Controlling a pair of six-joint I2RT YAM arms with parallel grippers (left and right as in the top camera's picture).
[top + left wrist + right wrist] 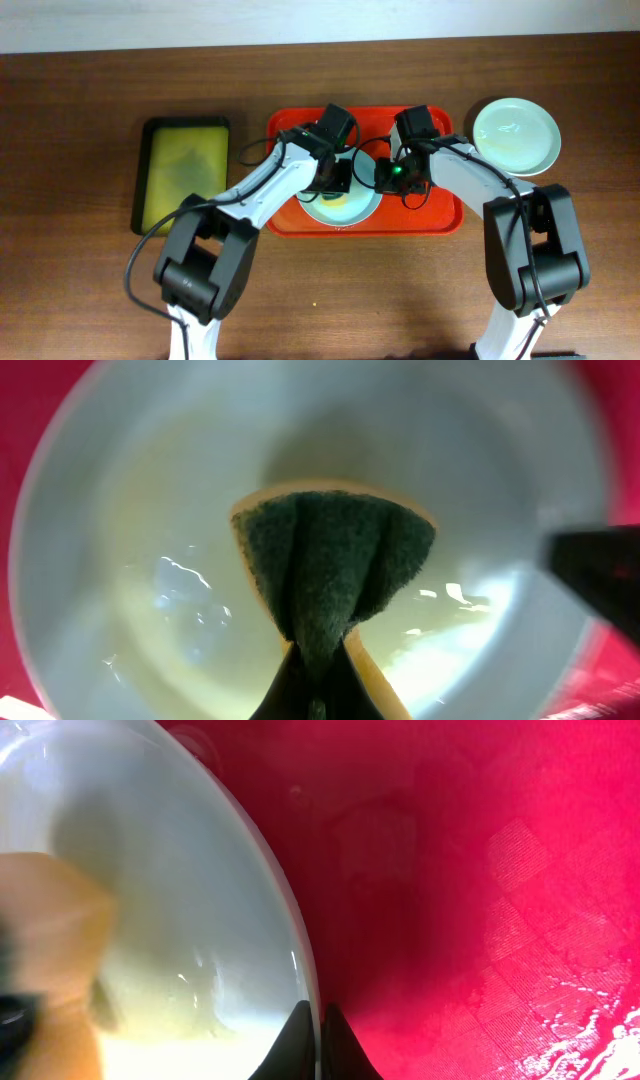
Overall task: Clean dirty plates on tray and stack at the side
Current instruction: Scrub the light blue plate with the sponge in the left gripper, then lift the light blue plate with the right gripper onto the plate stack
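Observation:
A pale plate (pixel 345 208) with a yellow smear lies on the red tray (pixel 440 218). My left gripper (pixel 335 178) is shut on a green and yellow sponge (pixel 330 565) and holds it over the plate's wet inside (pixel 150 560). My right gripper (pixel 392 177) is shut on the plate's right rim (pixel 290 945), one finger on each side. The red tray floor (pixel 480 870) fills the right half of the right wrist view. A second clean plate (pixel 516 136) rests on the table right of the tray. A third plate is not in sight.
A black-rimmed yellow-green sponge tray (pixel 185 172) stands on the wooden table left of the red tray. Both grippers are side by side over the red tray's middle.

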